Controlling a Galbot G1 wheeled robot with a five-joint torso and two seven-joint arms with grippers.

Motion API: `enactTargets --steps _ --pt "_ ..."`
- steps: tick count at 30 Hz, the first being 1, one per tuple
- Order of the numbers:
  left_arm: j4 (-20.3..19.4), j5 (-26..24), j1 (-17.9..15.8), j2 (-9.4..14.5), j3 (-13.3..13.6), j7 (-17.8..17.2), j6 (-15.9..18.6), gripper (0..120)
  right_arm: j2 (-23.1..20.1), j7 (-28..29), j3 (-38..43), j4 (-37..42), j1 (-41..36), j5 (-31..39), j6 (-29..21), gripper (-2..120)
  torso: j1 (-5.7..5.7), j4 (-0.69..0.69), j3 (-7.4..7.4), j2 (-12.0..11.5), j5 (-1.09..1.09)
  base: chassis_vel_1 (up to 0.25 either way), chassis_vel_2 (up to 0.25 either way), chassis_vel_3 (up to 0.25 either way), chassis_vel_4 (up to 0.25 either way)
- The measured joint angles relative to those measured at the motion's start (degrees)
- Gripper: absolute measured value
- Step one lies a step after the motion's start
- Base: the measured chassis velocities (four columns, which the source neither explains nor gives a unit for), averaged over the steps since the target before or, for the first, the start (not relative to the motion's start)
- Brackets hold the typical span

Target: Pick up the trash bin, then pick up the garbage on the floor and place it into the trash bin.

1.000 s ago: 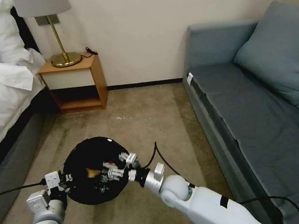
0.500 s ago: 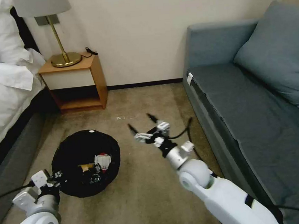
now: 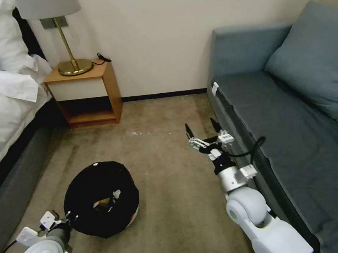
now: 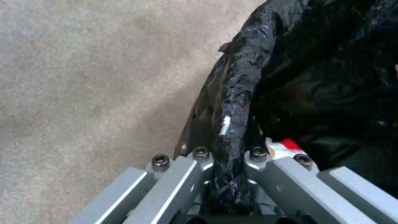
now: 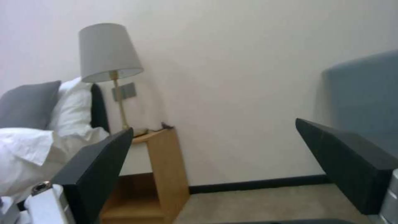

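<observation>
The trash bin (image 3: 88,187), round and lined with a crinkly black bag, hangs tilted low on the left over the carpet, its whitish base (image 3: 135,216) showing. My left gripper (image 3: 68,219) is shut on its near rim; in the left wrist view the fingers (image 4: 182,177) clamp the folded black bag (image 4: 234,102). Garbage lies inside: a white scrap (image 3: 116,193), a brown piece (image 3: 103,203) and a red-and-white wrapper (image 4: 285,145). My right gripper (image 3: 202,129) stands open and empty, raised beside the sofa front, well to the right of the bin, its black pads (image 5: 97,172) wide apart.
A wooden nightstand (image 3: 109,88) with a brass lamp (image 3: 69,52) stands against the far wall. The bed (image 3: 7,108) borders the left and a blue-grey sofa (image 3: 293,124) the right. Bare carpet (image 3: 170,188) lies between bin and sofa.
My right gripper left the bin's mouth and swung right and away to the sofa's front, open. The bin, still held by my left gripper, sank lower and tilted.
</observation>
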Motion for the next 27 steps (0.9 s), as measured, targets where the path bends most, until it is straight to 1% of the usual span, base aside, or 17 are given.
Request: enactTargets --steps 1,4,5,8,10,11,13,14,16,18,19,21,22,23,25,26,27 --pt "1.40 0.34 -0.79 0.23 -0.08 0.02 -0.09 8 0.58 0.30 0.84 0.99 -1.91 -0.47 0.00 100 0.00 0.00 -0.01 0.00 0.07 0.000 0.000 0.000 0.000" --pt "2.95 0.73 -1.60 0.48 -0.07 -0.74 -0.05 14 0.66 0.61 1.29 1.83 -3.58 -1.19 -0.15 100 -0.01 0.02 -0.01 0.01 0.11 0.000 0.000 0.000 0.000" --pt "2.95 0.73 -1.60 0.48 -0.07 -0.74 -0.05 14 0.66 0.61 1.29 1.83 -3.58 -1.19 -0.15 100 -0.01 0.02 -0.01 0.01 0.11 0.000 0.000 0.000 0.000" --pt "4.09 1.03 -2.22 0.58 0.37 -1.74 0.08 27 0.54 1.13 1.53 2.18 -3.94 -1.92 -0.51 100 -0.01 0.04 -0.01 0.00 0.03 0.000 0.000 0.000 0.000" --pt "4.09 1.03 -2.22 0.58 0.37 -1.74 0.08 27 0.54 1.13 1.53 2.18 -3.94 -1.92 -0.51 100 -0.01 0.04 -0.01 0.00 0.03 0.000 0.000 0.000 0.000" --pt "3.81 1.06 -2.16 0.53 0.65 -1.95 0.28 38 0.56 1.55 1.60 2.56 -3.95 -1.97 -0.89 100 0.00 0.03 0.00 0.00 -0.02 0.000 0.000 0.000 0.000" --pt "2.47 1.05 -1.85 0.39 0.95 -1.99 0.53 46 0.66 1.74 1.66 2.85 -3.99 -2.00 -1.21 100 0.00 0.00 0.00 0.00 -0.05 0.000 0.000 0.000 0.000" --pt "2.47 1.05 -1.85 0.39 0.95 -1.99 0.53 46 0.66 1.74 1.66 2.85 -3.99 -2.00 -1.21 100 0.00 0.00 0.00 0.00 -0.05 0.000 0.000 0.000 0.000" --pt "0.08 0.99 -1.34 0.35 0.97 -2.00 0.71 56 0.85 1.91 1.75 3.01 -4.10 -2.14 -1.40 100 0.01 -0.03 0.01 -0.01 -0.08 0.000 0.000 0.000 0.000" --pt "-0.28 0.98 -1.27 0.35 0.96 -1.99 0.71 56 0.86 1.93 1.74 3.02 -4.12 -2.15 -1.41 100 0.00 -0.03 0.01 -0.01 -0.07 0.000 0.000 0.000 0.000" --pt "-1.81 0.87 -1.02 0.37 0.89 -1.97 0.71 66 0.98 2.02 1.75 3.17 -4.24 -2.27 -1.47 100 0.00 -0.04 0.00 -0.01 -0.03 0.000 0.000 0.000 0.000" --pt "-5.36 0.82 -0.45 0.44 0.60 -1.97 0.84 76 1.18 2.26 1.81 3.63 -4.74 -2.46 -1.58 100 0.00 -0.01 0.01 -0.01 -0.01 0.000 0.000 0.000 0.000" --pt "-5.36 0.82 -0.45 0.44 0.60 -1.97 0.84 76 1.18 2.26 1.81 3.63 -4.74 -2.46 -1.58 100 0.00 -0.01 0.01 -0.01 -0.01 0.000 0.000 0.000 0.000" --pt "-6.91 1.08 -0.18 0.44 0.51 -1.96 0.90 83 1.19 2.37 1.92 3.87 -4.95 -2.51 -1.60 100 0.00 0.00 0.01 -0.01 -0.01 0.000 0.000 0.000 0.000" --pt "-7.74 1.42 0.05 0.41 0.48 -1.95 0.91 84 1.18 2.44 2.02 4.02 -5.09 -2.51 -1.61 100 0.00 0.00 0.01 -0.01 0.00 0.000 0.000 0.000 0.000" --pt "-9.60 2.83 0.83 0.31 0.47 -1.86 0.83 93 1.07 2.51 2.34 4.36 -5.33 -2.51 -1.61 100 0.00 -0.01 0.01 -0.01 0.00 0.000 0.000 0.000 0.000" --pt "-9.60 2.83 0.83 0.31 0.47 -1.86 0.83 93 1.07 2.51 2.34 4.36 -5.33 -2.51 -1.61 100 0.00 -0.01 0.01 -0.01 0.00 0.000 0.000 0.000 0.000"
